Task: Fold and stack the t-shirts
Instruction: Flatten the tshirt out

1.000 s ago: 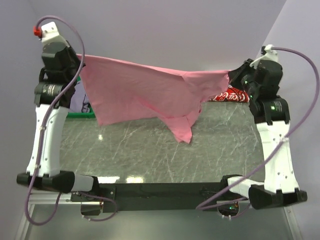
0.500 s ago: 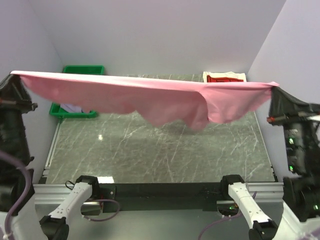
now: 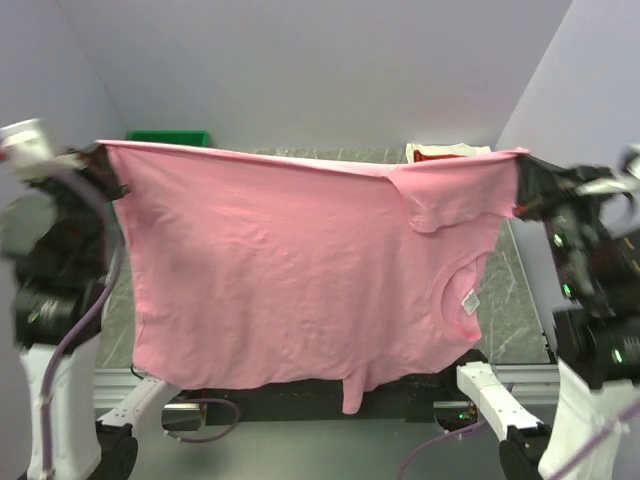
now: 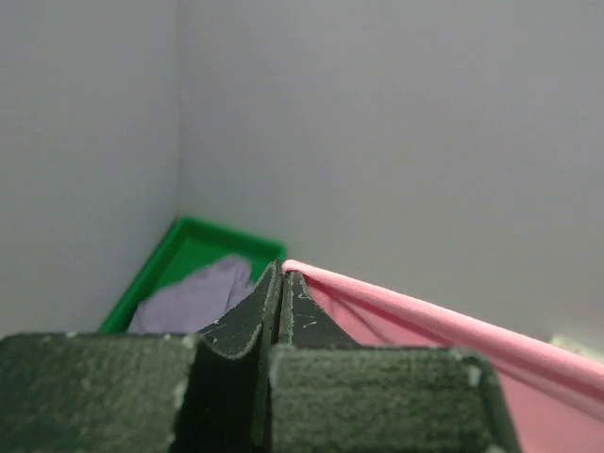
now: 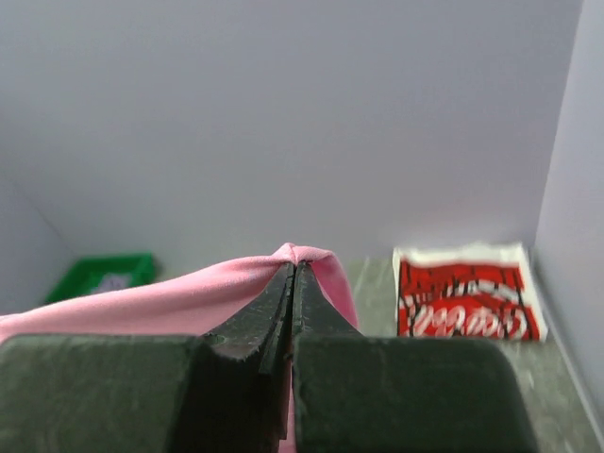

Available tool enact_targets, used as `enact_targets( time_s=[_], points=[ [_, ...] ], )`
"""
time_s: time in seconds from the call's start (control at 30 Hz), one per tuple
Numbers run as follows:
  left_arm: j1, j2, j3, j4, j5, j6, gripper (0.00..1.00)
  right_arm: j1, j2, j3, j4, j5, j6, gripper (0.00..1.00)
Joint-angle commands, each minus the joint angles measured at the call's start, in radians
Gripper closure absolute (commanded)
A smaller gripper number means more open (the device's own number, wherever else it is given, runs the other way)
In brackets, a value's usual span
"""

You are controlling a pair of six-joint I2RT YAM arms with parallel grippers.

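One Coca-Cola tee (image 5: 469, 300), one pink tee (image 3: 300, 270)

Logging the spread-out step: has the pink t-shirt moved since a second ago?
Yes. The pink t-shirt now hangs nearer the camera, its hem reaching the near rail, earlier well short of it.

walls (image 3: 320, 70): plain pale lilac-grey, meeting in corners | table (image 3: 515, 300): grey-green marble top | green bin (image 3: 167, 137): far-left corner

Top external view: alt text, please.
A plain pink t-shirt hangs spread wide aloft, pinched at its top corners by the shut left gripper and right gripper. Behind it peek the rim of a green bin and a white tee.
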Motion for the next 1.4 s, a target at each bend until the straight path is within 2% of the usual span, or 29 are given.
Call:
enact_targets(
  time_s=[0.0,0.17,0.23,0.37,0.53,0.67,0.8,0.93,1.1,1.17,1.27,1.3,1.37],
  points=[
    [0.012,0.123,-0.167,0.067,-0.012,0.024,0.99,-0.013,0.152,-0.081,-0.022,-0.006,-0.026,1.0],
    [0.012,0.33,-0.357,0.23,-0.02,0.0,0.99,-0.013,0.315,-0.227,0.091,-0.013,-0.016,1.0],
    [0.013,0.408,-0.379,0.276,-0.025,-0.007,0.99,-0.013,0.407,-0.272,0.145,-0.025,0.001,1.0],
    [0.018,0.688,-0.341,0.35,-0.04,-0.01,0.99,-0.014,0.608,-0.263,0.278,-0.066,0.015,1.0],
    [0.027,0.977,-0.177,0.304,-0.029,-0.01,0.99,-0.024,0.95,-0.075,0.239,-0.112,0.012,1.0],
    [0.029,1.064,-0.134,0.324,-0.017,-0.005,0.99,-0.053,1.119,0.026,0.214,-0.207,0.041,1.0],
    [0.032,1.116,-0.103,0.322,-0.009,-0.007,0.99,-0.083,1.205,0.078,0.215,-0.261,0.073,1.0],
    [0.032,1.139,-0.101,0.336,-0.008,-0.004,0.99,-0.099,1.26,0.142,0.177,-0.289,0.093,1.0],
    [0.033,1.157,-0.109,0.35,0.003,-0.003,0.99,-0.106,1.314,0.174,0.234,-0.309,0.129,1.0],
    [0.033,1.168,-0.107,0.35,0.006,-0.007,0.99,-0.106,1.36,0.205,0.242,-0.315,0.138,0.95],
    [0.035,1.182,-0.106,0.351,0.018,-0.016,0.99,-0.106,1.388,0.216,0.297,-0.312,0.164,0.64],
    [0.036,1.185,-0.106,0.35,0.021,-0.019,0.99,-0.106,1.389,0.211,0.31,-0.307,0.167,0.46],
    [0.035,1.196,-0.097,0.348,0.028,-0.023,0.99,-0.106,1.391,0.204,0.321,-0.295,0.156,0.39]
  ],
)
